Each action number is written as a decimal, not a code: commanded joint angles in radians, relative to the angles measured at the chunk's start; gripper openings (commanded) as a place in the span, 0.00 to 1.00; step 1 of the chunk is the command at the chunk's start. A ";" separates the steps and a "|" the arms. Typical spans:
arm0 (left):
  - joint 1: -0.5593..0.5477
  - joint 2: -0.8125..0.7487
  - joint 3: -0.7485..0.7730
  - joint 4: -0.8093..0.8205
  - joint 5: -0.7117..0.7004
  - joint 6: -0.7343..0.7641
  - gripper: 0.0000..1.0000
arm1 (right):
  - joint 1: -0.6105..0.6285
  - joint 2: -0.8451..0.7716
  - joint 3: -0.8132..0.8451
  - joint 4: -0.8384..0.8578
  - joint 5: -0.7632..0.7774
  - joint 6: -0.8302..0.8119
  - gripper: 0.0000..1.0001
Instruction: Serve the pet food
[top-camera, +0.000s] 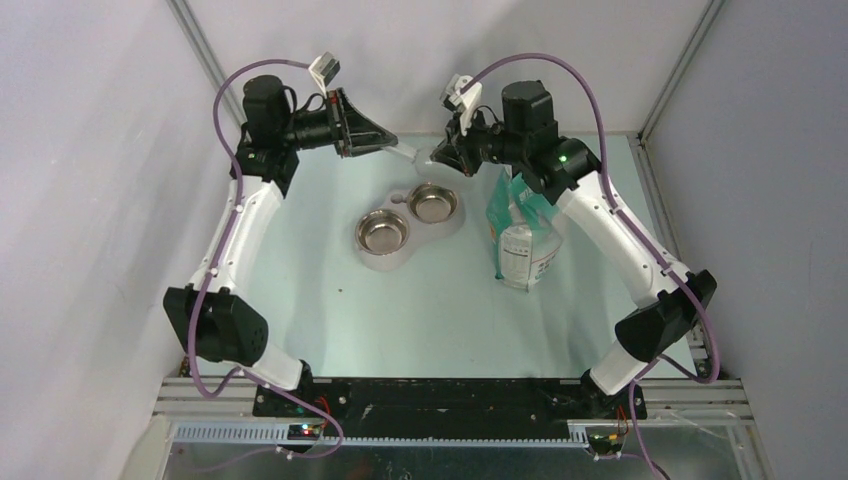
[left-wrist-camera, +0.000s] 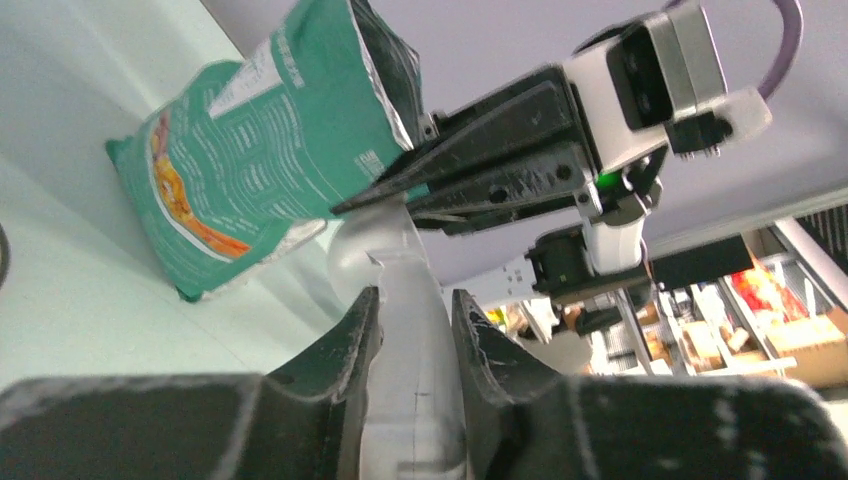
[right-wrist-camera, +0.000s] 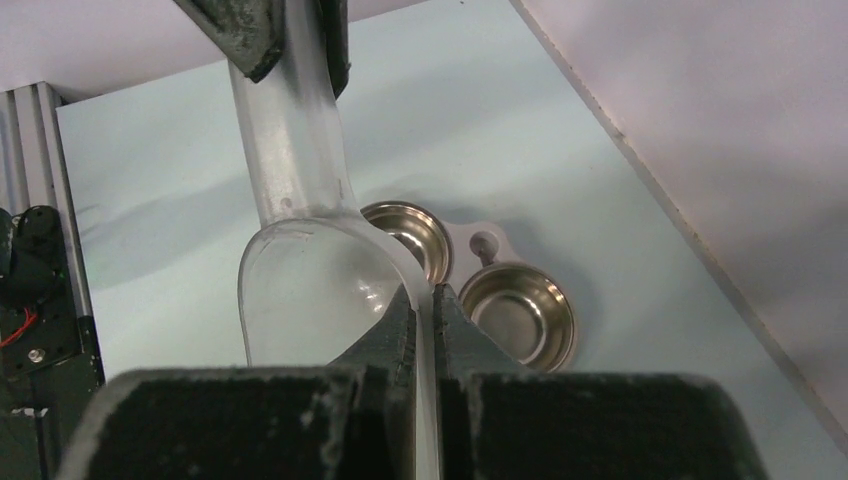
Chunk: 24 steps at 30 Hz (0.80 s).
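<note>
A clear plastic scoop (top-camera: 414, 155) hangs in the air behind the bowls, held between both arms, and its cup (right-wrist-camera: 310, 290) is empty. My left gripper (left-wrist-camera: 415, 300) is shut on the scoop's handle (left-wrist-camera: 415, 370), with both fingers against its sides. My right gripper (right-wrist-camera: 424, 295) is shut on the thin rim of the cup. Two steel bowls (top-camera: 383, 232) (top-camera: 433, 204) sit empty in a white holder (top-camera: 400, 197). The teal and white bag (top-camera: 522, 235) stands to the right with its top open (left-wrist-camera: 385, 60). No pet food shows in any view.
In the right wrist view the bowls (right-wrist-camera: 520, 310) lie below and beyond the scoop. The back wall is close behind both grippers, and side walls close in the table. The bag stands under the right arm's forearm (top-camera: 600, 215).
</note>
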 joint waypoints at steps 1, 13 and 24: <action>-0.021 -0.012 0.001 0.017 0.041 0.070 0.02 | 0.005 -0.031 -0.001 0.013 0.058 -0.015 0.00; -0.019 -0.012 0.131 -0.342 -0.108 0.391 0.00 | -0.095 -0.108 0.219 -0.189 0.434 0.183 0.76; -0.034 -0.028 0.162 -0.355 -0.323 0.470 0.00 | -0.127 -0.151 0.070 -0.265 0.978 0.251 0.69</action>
